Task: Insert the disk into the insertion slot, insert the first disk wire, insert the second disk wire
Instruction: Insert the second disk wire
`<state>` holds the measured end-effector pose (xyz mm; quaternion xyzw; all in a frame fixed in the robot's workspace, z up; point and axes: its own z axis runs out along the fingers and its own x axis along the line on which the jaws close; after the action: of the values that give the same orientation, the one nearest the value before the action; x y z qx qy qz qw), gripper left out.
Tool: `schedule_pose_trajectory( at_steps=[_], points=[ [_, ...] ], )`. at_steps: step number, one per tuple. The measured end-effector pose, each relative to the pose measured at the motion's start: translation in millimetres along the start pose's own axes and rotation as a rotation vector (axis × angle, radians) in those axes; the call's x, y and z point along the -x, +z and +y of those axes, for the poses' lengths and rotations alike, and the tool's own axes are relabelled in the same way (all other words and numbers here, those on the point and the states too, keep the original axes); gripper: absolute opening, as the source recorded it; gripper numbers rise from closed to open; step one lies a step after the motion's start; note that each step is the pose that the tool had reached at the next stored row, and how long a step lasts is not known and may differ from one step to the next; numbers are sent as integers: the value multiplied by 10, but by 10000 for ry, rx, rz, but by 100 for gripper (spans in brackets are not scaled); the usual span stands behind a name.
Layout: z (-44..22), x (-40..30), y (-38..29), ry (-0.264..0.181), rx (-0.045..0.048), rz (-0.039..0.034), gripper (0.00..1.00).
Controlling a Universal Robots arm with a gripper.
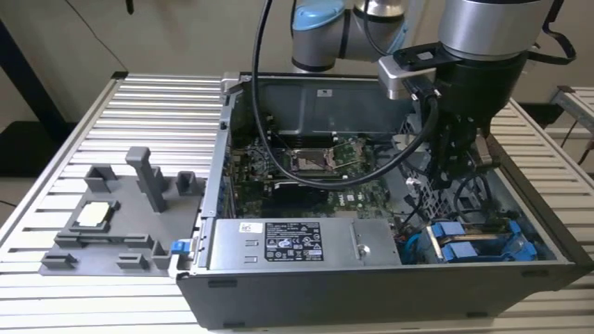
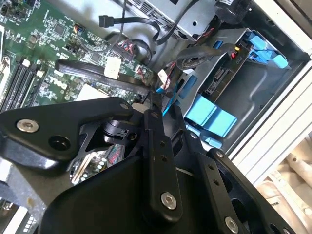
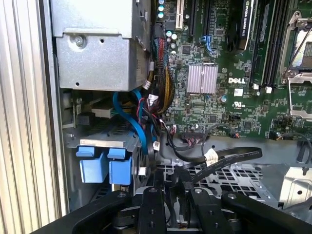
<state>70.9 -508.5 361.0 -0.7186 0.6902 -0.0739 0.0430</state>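
Observation:
The disk (image 1: 478, 247) sits in its bright blue carrier inside the insertion slot (image 1: 531, 233), the grey bay in the case corner at the exterior view's right. In both wrist views it lies beyond the fingertips, its blue tabs (image 3: 102, 168) sticking out of the bay and its connector end (image 2: 219, 83) facing out. My gripper (image 1: 461, 163) hangs inside the case beside the bay. A thin blue wire (image 2: 165, 95) (image 3: 141, 126) runs down between the black fingers (image 2: 155, 126), and the gripper (image 2: 165, 105) (image 3: 174, 187) is part open. A black flat wire (image 3: 229, 157) with a white tag crosses nearby.
The grey power-supply box (image 1: 288, 243) fills the case's front, beside the bay. The green motherboard (image 1: 307, 174) lies behind it, with loose cable bundles (image 3: 163, 92) between board and bay. A grey fixture (image 1: 121, 216) with posts stands on the slatted table (image 1: 139, 104) at the exterior view's left.

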Motion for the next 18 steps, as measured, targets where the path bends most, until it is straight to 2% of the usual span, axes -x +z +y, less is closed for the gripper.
schedule_pose_trajectory(
  at_steps=[6, 7, 18],
  points=[
    [0, 0, 1, 0, 0, 1, 25],
    [0, 0, 1, 0, 0, 2, 18],
    [0, 0, 0, -1, 0, 6, 16]
  ],
)
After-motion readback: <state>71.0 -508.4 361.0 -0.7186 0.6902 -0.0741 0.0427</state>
